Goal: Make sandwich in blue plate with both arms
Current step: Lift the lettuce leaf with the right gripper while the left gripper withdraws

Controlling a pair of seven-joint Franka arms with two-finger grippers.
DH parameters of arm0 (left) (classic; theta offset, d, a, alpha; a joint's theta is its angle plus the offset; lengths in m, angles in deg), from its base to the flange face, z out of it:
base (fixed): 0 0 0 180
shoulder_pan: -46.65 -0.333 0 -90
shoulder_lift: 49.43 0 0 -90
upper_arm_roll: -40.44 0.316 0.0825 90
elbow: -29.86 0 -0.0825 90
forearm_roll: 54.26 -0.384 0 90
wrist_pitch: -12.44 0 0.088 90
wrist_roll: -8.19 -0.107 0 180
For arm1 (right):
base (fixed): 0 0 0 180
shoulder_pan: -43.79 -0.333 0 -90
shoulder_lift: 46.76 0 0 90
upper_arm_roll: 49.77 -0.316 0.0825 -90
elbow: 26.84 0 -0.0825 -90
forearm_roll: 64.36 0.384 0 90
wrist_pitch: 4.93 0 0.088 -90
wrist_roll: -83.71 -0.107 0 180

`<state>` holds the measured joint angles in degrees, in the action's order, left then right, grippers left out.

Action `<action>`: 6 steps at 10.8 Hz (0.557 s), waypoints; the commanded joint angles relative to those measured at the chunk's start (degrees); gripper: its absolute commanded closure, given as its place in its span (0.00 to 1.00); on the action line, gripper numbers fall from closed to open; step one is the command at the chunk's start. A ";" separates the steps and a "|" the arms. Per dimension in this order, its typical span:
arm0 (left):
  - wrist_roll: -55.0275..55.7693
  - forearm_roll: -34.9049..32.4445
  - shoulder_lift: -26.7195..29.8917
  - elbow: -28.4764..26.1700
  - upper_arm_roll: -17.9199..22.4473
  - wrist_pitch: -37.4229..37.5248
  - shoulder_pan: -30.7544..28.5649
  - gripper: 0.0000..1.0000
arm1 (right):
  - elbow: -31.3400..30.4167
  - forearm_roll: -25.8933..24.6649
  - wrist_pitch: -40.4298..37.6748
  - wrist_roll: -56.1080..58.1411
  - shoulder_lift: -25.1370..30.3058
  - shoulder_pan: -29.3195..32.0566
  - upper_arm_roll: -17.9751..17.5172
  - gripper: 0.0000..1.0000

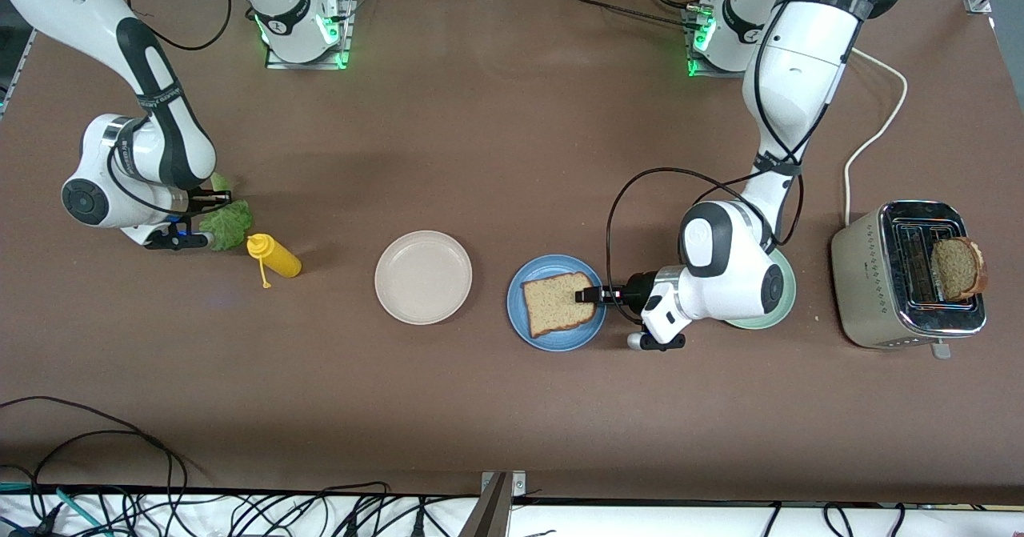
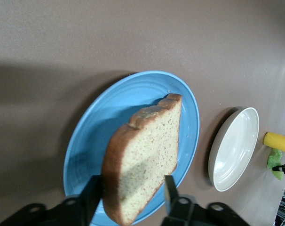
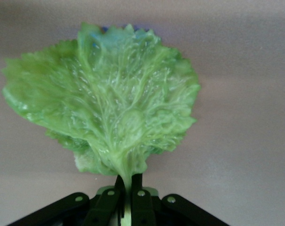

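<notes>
A brown bread slice [image 1: 558, 303] lies in the blue plate [image 1: 520, 313]. My left gripper [image 1: 590, 295] is low at the plate's rim, open, its fingers either side of the slice's corner. In the left wrist view the slice [image 2: 147, 150] sits between the fingers [image 2: 93, 193] over the blue plate [image 2: 100, 127], with one finger against the crust. My right gripper [image 1: 218, 201] is shut on the stem of a ruffled green lettuce leaf [image 1: 228, 225] at the right arm's end of the table. In the right wrist view the leaf [image 3: 109, 103] fans out from the closed gripper [image 3: 128, 181]. A second bread slice [image 1: 958, 269] stands in the toaster.
A silver toaster [image 1: 880, 281] stands at the left arm's end of the table. A pale green plate [image 1: 780, 313] lies under the left wrist. A beige-white plate [image 1: 423, 277] sits beside the blue plate. A yellow mustard bottle [image 1: 276, 257] lies next to the lettuce.
</notes>
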<state>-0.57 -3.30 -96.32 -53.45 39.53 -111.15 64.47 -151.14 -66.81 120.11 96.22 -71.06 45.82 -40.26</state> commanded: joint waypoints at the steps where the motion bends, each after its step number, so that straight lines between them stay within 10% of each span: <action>1: -4.60 2.03 -0.92 0.96 0.12 0.11 -1.30 0.00 | 2.91 1.13 -2.77 1.03 2.67 0.61 -0.19 1.00; 6: -13.04 1.24 2.66 -3.06 0.65 2.65 -6.30 0.00 | 28.37 1.04 -33.23 0.69 5.40 0.09 -0.80 1.00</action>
<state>-9.15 -3.30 -96.80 -53.70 39.80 -110.90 60.21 -134.76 -66.72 99.27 96.22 -65.73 45.83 -40.29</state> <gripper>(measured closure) 0.000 0.943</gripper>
